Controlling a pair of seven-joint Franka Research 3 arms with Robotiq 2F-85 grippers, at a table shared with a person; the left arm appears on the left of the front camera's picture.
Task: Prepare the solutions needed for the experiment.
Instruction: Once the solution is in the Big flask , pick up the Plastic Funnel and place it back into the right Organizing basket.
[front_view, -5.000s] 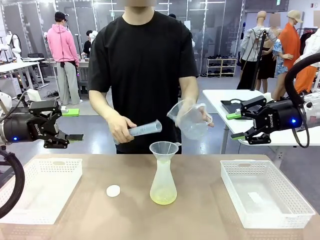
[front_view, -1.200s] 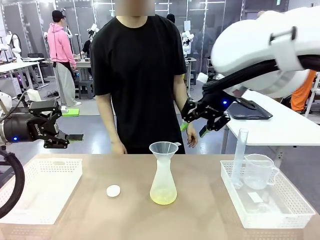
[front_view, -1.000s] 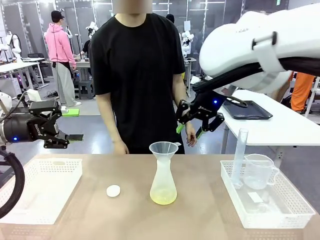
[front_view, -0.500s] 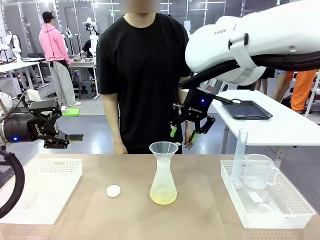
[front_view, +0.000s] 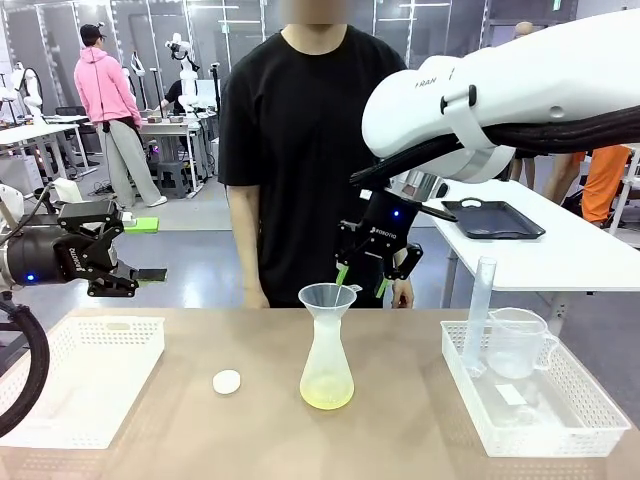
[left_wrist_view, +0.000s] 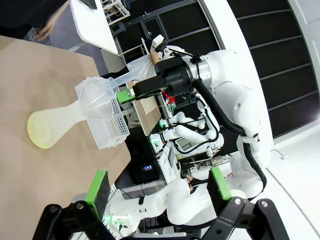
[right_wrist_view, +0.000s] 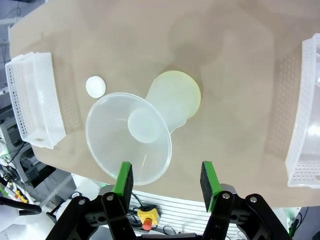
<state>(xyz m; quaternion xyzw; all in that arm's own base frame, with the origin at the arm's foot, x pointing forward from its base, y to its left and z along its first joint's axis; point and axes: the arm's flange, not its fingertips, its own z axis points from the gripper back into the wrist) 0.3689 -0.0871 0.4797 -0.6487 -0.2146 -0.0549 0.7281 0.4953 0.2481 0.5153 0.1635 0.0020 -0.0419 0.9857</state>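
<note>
In the front view, at the middle left of the frame, the robot's left hand hangs in the air with its black fingers and green pads spread wide, released and grasping nothing. Below it, at the lower left, a white perforated plastic basket sits on the light brown counter. Just right of the basket, a small white round cap lies flat on the counter, apart from everything else. At the centre of the frame stands a frosted white conical flask, upright, with a clear plastic funnel seated in its neck. The solutions are a shallow, pale yellow-green, see-through layer in the bottom of this flask, well below the funnel's stem. The robot's right hand hangs just above the funnel's right rim, pointing downward. Its jaws are parted and nothing is between them, and its own wrist view looks straight down into the funnel's mouth. Behind the flask, a person in a black T-shirt stands at the far side of the counter. At the lower right, a second white perforated plastic basket holds a tall clear graduated cylinder standing upright at its far left corner. A clear plastic measuring jug with a handle stands just beside the cylinder in the same basket.
</note>
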